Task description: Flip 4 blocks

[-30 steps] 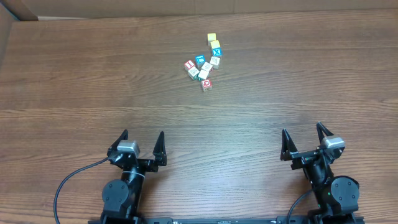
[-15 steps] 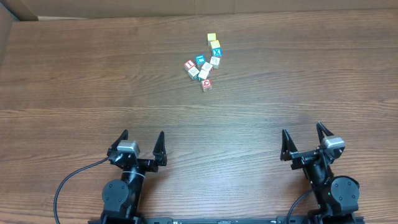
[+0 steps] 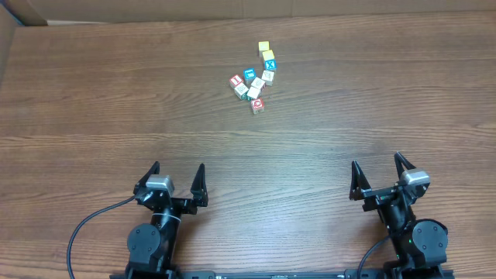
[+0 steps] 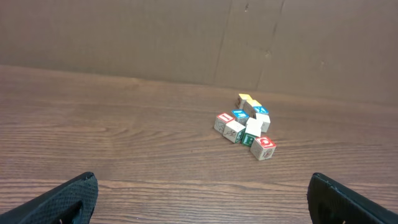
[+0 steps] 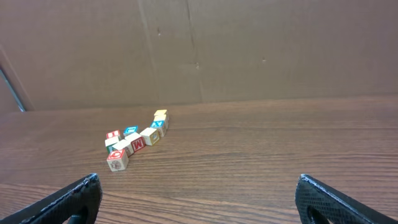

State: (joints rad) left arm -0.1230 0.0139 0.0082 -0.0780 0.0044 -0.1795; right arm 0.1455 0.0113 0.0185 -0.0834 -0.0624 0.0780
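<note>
Wooden, tiny and probably light and hard, the blocks (image 3: 252,85) lie clustered near the far edge of the table (image 3: 93,108), best pinched on two opposite side faces, while the left gripper (image 3: 177,169) and the right gripper (image 3: 377,163) stand spread wide and empty at its near edge.

On the blocks (image 3: 253,83) I see printed letters, but most are too small for me to read. From my right wrist camera, one pale block (image 5: 138,144) shows on its side a red letter that looks like M. The nearest block (image 5: 117,160) carries a red round sign, maybe an O; I cannot tell for sure.
</note>
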